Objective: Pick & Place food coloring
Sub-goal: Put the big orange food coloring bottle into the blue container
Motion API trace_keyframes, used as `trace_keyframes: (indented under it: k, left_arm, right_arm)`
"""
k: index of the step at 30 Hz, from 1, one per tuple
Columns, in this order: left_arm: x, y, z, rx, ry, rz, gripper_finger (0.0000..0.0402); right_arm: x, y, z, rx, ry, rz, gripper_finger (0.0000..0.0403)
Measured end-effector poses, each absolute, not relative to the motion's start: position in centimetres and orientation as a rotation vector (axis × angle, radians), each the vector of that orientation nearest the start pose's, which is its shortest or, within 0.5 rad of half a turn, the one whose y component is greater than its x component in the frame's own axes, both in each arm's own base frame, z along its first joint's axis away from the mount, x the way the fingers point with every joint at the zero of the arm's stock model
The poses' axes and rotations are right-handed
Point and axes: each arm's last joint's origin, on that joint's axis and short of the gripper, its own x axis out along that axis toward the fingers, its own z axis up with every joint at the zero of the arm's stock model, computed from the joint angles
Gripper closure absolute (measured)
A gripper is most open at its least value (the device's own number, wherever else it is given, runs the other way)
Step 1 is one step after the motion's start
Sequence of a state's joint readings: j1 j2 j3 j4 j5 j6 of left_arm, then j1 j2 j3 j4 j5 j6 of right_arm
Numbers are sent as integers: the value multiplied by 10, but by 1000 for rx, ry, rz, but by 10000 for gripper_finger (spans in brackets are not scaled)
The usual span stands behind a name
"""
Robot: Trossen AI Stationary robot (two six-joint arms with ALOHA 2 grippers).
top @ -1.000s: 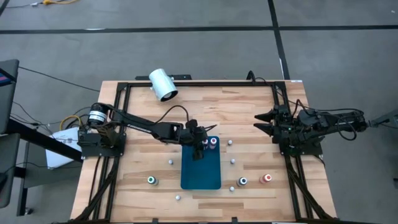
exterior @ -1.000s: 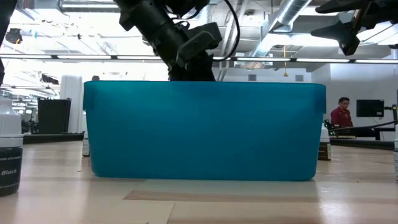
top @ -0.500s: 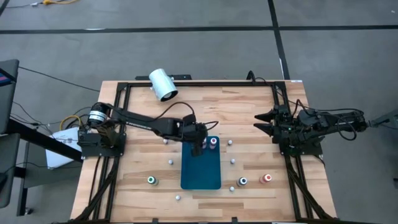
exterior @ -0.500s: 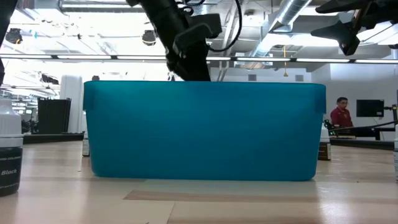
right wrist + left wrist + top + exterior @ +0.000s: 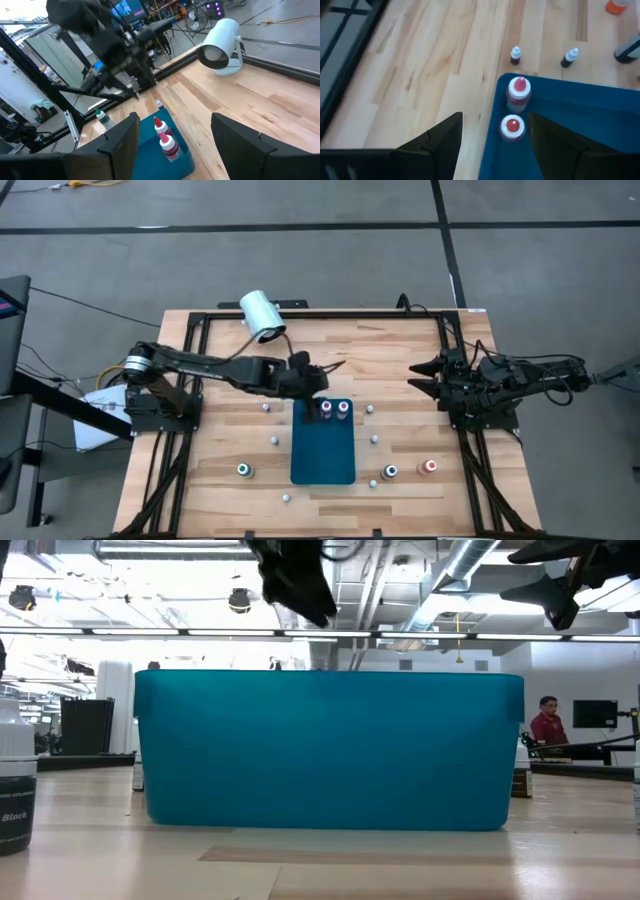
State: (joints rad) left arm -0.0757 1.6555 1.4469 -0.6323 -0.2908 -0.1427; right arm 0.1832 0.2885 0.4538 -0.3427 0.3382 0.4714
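Left wrist view alone shows the left gripper (image 5: pixel 492 142) wide, empty, above 2 bottles (image 5: pixel 518 93) in the teal tray.

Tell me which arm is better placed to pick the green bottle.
Left, probably. The green bottle stands upright, left of the teal tray; the open left gripper is free, the right gripper farther away.

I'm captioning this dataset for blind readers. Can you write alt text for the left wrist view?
Two small red-capped food coloring bottles stand side by side at a corner of a teal tray, seen between the left tool's open dark fingers. Beyond the tray, two tiny dark bottles with pale tops stand on the wooden table.
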Motion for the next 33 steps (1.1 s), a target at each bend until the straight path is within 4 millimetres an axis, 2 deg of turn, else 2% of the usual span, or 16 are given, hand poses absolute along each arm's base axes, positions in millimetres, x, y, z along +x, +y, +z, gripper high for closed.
trace_keyframes:
  k: [9,12,15,21,33]
  left_arm:
    - [293,-14,355,-82,804,312,188]
    - [278,-13,365,-110,789,328,188]
    - [265,-12,367,-128,775,333,188]
    - [243,-11,352,-173,784,351,188]
    - [209,-20,302,-364,663,290,188]
  right_arm:
    - [92,7,261,434,131,-193,168]
    - [92,7,261,456,130,-194,168]
    - [92,7,261,485,127,-195,168]
    - [93,10,261,534,154,-99,168]
    - [93,16,268,568,127,52,168]
